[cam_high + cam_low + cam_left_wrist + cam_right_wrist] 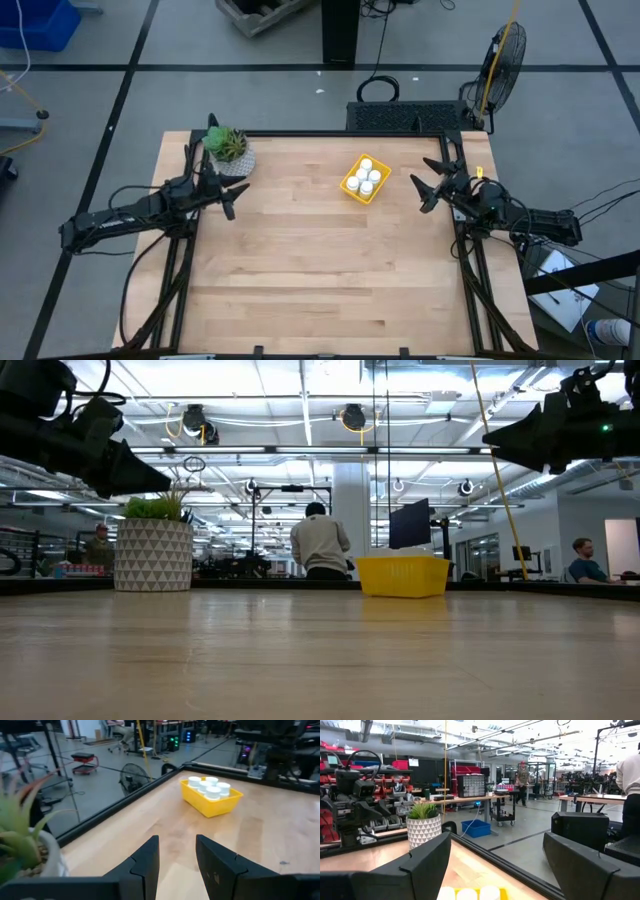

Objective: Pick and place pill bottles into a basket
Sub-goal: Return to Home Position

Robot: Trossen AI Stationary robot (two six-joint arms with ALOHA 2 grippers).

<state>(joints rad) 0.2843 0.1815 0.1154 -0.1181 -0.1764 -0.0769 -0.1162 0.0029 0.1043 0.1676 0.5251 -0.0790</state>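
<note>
Left pincer [176, 840] first: it hangs above the worktop [320, 270] at about 10 o'clock from the middle in the top-down view. It's empty, with a fairly narrow gap between the fingers. The thing to watch on this side is the plant pot [152, 555], which sits just beside the pincer at its 12 o'clock, leaves close to the wrist. So for going home I'd pull the arm straight back toward 9 o'clock at the height it has. No swing toward 12, or it'll clip the leaves.

Middle of the scene: the basket [403, 580] sits at roughly 1 o'clock from the worktop's centre. The pill bottles [206, 785] are all in it, upright and packed together. I count five caps and none loose on the wood, so the sorting part looks finished to me and only the retreat is left.

Right pincer [496, 836] is at about 2 o'clock, near the basket's 3 o'clock side but clear of it, spread wide and holding nothing. Same idea here: back out toward 3 o'clock and don't dip, since a low finger could nudge the basket. Closing up either pincer isn't urgent; smooth and slow beats fast.
</note>
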